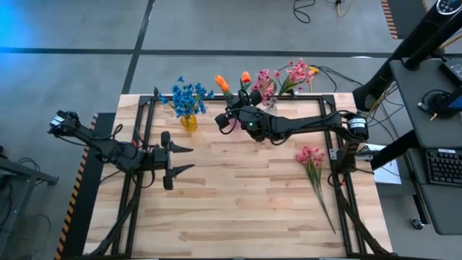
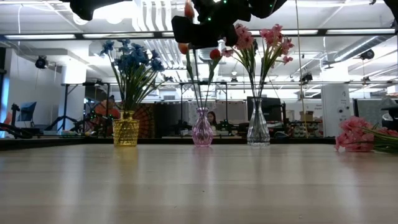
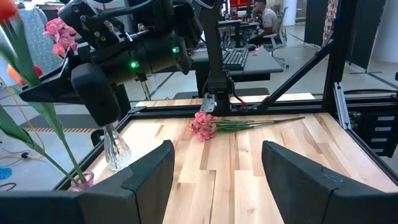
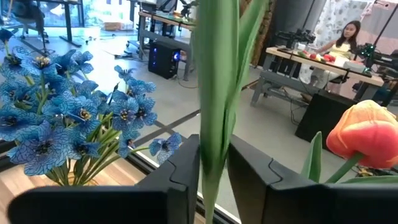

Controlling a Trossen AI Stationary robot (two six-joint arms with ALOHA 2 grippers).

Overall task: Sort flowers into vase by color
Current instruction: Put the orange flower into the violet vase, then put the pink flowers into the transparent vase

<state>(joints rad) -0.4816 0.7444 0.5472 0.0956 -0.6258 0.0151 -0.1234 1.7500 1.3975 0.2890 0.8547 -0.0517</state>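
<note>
Three vases stand along the far edge. A yellow vase (image 2: 125, 129) holds blue flowers (image 1: 188, 97), a pink vase (image 2: 202, 127) holds orange flowers (image 1: 245, 77), and a clear vase (image 2: 258, 130) holds pink flowers (image 1: 283, 78). My right gripper (image 1: 225, 119) hovers above the pink vase, shut on the stem of an orange flower (image 1: 221, 84). One pink flower spray (image 1: 312, 160) lies flat on the table at the right. My left gripper (image 1: 184, 159) waits open over the table's left half, holding nothing. My right gripper pinches the orange flower's green stem (image 4: 214, 124) between its two fingers (image 4: 183, 180), below the bud. The fingers come level from the table's right side and lie across the stem. The stem stands about upright, and its lower part (image 2: 194, 87) runs down into the pink vase.
A black frame rail (image 1: 238, 96) runs along the table's far edge behind the vases. The wooden top (image 1: 238, 202) lies bare in the middle and near part. A person sits at a desk (image 4: 342, 43) in the room beyond the table.
</note>
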